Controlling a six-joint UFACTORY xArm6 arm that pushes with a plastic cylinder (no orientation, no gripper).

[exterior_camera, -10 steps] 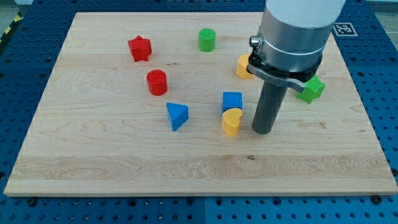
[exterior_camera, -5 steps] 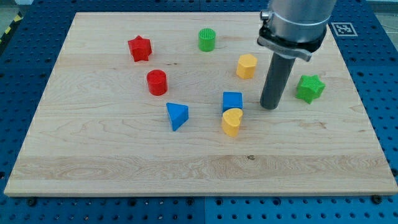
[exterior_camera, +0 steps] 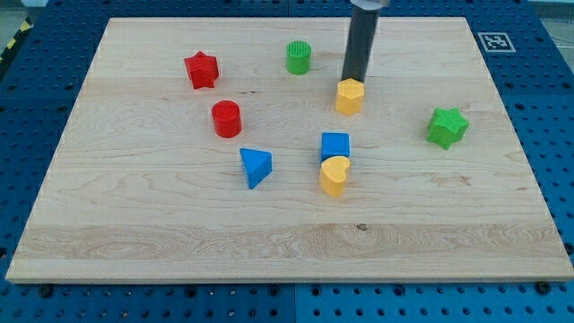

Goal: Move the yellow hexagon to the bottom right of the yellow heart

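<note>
My tip (exterior_camera: pixel 355 79) stood in the upper middle of the frame, right at the top edge of the yellow hexagon (exterior_camera: pixel 350 96); whether it actually touched the block or only stood just behind it could not be told. The rod is a bare dark cylinder (no jaws, nothing to open or close), and it held nothing.

The yellow hexagon lay up and slightly to the right of the yellow heart (exterior_camera: pixel 334 176), with the blue cube (exterior_camera: pixel 334 145) between them; the cube sat just above the heart, touching it or very nearly so. The hexagon was therefore well apart from the spot at the heart's lower right.

Further out, a green cylinder (exterior_camera: pixel 299 56) stood to the upper left of the tip, and a green star (exterior_camera: pixel 447 126) sat near the right side of the board. A blue triangle (exterior_camera: pixel 256 166) lay left of the heart, a red cylinder (exterior_camera: pixel 226 118) up and left of that, and a red star (exterior_camera: pixel 202 69) in the upper left.

All blocks rested on the wooden board (exterior_camera: pixel 179 233). A black-and-white square marker (exterior_camera: pixel 495 41) was at the board's upper right corner; no writing could be read.
</note>
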